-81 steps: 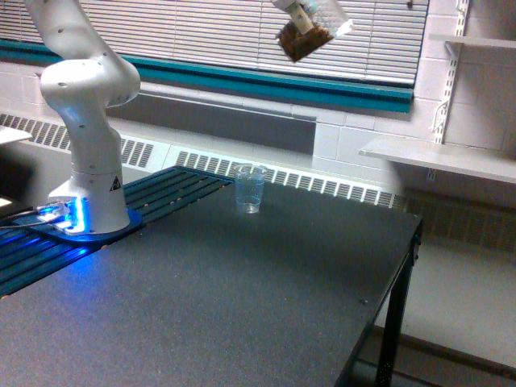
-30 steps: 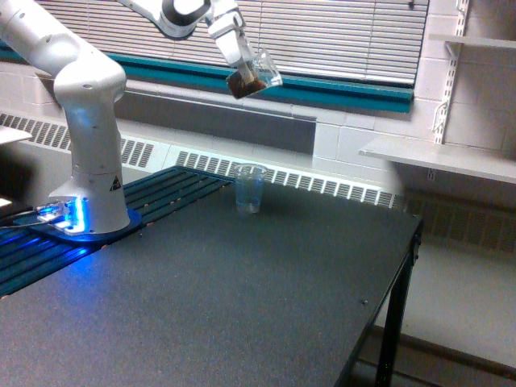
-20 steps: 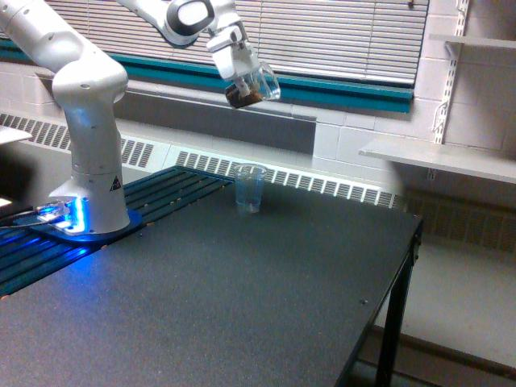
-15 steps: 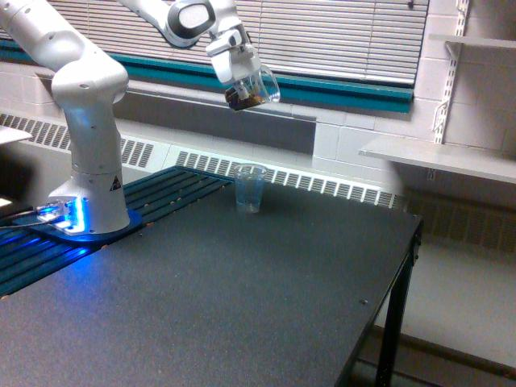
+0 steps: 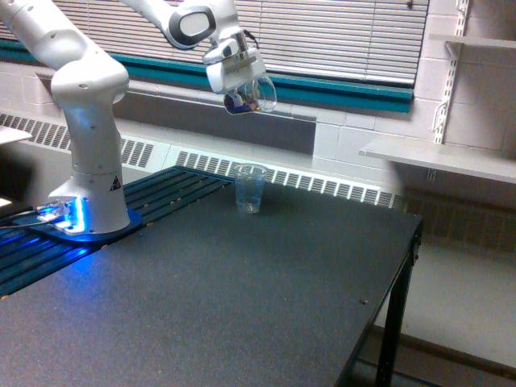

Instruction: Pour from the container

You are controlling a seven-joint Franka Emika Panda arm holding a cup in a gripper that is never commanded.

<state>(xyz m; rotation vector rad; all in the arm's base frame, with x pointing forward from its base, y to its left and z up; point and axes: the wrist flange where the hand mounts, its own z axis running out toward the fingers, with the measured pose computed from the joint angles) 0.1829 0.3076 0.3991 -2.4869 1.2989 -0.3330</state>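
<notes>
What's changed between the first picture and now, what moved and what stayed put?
The gripper carried the small clear cup down from the top of the exterior view and toward that view's left, until it hangs above the taller cup on the table. It has also turned the small cup further onto its side, mouth toward the view's right. Nothing was let go. The taller cup and the table stayed as they were.

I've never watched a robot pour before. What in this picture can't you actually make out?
- The gripper: in the exterior view, the container covers its fingers.
- The container's contents: something dark inside, too small and blurred to identify.
- The cup on the table: too small to tell whether anything has landed in it.
- The arm: its upper links are cut off by the top edge.
</notes>
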